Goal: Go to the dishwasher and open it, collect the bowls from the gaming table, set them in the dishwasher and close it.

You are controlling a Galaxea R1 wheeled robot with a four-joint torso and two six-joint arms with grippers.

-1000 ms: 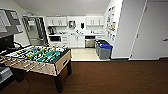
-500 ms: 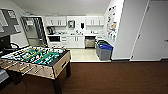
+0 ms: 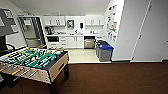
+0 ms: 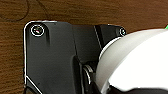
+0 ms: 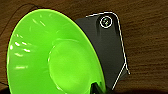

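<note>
Office break room — kitchenette cabinets point(image 3: 75, 41), foosball table point(image 3: 33, 62), recycling bins point(image 3: 105, 52).

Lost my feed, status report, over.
Green bowl at right wrist, white bowl at left. Dishwasher ahead, door open. Foosball table left, bins near route.

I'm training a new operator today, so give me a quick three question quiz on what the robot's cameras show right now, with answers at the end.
1. True or false: the foosball table stands on the tiled kitchen floor.
2. Multiple choice: what colour is the bowl in the right wrist view? A) orange B) bright green C) teal
3. Fill in: beside the white wall, at the edge of the kitchen floor, stand grey bins with ____ lids.

Key
1. False. It stands on the dark brown floor, short of the kitchen.
2. B. The green bowl is seen close up; a white bowl shows in the left wrist view.
3. Blue, on the bins, not far from the dishwasher.
</note>
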